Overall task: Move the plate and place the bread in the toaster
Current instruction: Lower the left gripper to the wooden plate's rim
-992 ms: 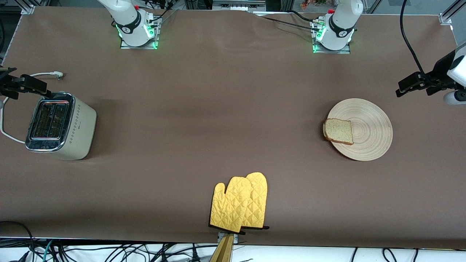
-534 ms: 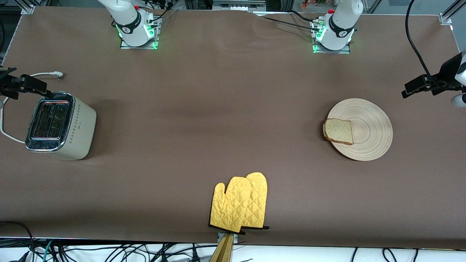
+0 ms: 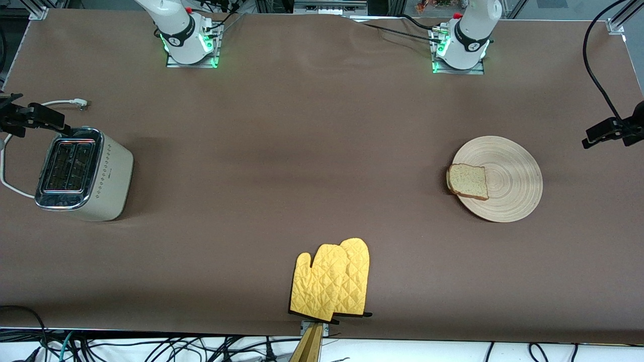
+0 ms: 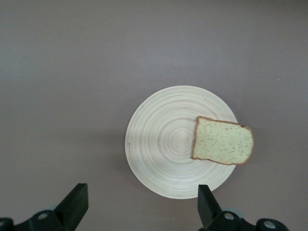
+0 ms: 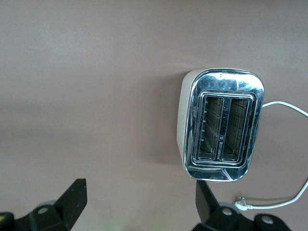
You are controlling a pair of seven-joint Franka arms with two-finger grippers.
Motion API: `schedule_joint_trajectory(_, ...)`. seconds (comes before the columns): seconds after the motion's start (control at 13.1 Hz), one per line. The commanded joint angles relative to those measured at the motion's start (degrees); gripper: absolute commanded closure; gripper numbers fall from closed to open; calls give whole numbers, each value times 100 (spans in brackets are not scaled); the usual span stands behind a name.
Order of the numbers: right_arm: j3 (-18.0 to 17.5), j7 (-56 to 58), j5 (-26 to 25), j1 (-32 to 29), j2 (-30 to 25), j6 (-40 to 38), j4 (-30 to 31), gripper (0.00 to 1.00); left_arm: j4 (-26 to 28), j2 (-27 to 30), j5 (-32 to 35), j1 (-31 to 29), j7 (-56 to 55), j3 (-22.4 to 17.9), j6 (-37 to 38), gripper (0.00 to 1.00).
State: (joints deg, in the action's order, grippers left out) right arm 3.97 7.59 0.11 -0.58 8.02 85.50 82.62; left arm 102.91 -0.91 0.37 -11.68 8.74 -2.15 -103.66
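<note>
Brown worktop (image 3: 312,151) fills your front view: toaster (image 3: 83,173) by the right arm's end, bread (image 3: 468,181) on the plate (image 3: 508,201) toward the left arm's end, mitts (image 3: 332,279) at the near edge. Your left wrist view shows the left tool (image 4: 142,211) spread above the plate (image 4: 163,144) and bread (image 4: 222,142). Your right wrist view shows the right tool (image 5: 139,209) spread above the toaster (image 5: 221,125).

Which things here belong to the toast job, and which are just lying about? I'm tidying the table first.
For the job:
- plate, toward the left arm's end
- bread, on the plate's edge
- toaster, toward the right arm's end
- left gripper and right gripper, both open

Lying about:
- yellow oven mitts, nearest the front camera
</note>
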Motion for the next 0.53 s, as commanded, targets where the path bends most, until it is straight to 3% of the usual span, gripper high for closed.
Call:
schedule_joint_trajectory(0.0,-28,-38,-20,-30,-47,11,61,0,142,-171,-298,-369,671,30,-242,0)
schedule_joint_trajectory(0.46,-28,-38,-20,-39,-47,11,61,0,-156,-1330,-1556,-1468,2691,39,-242,0)
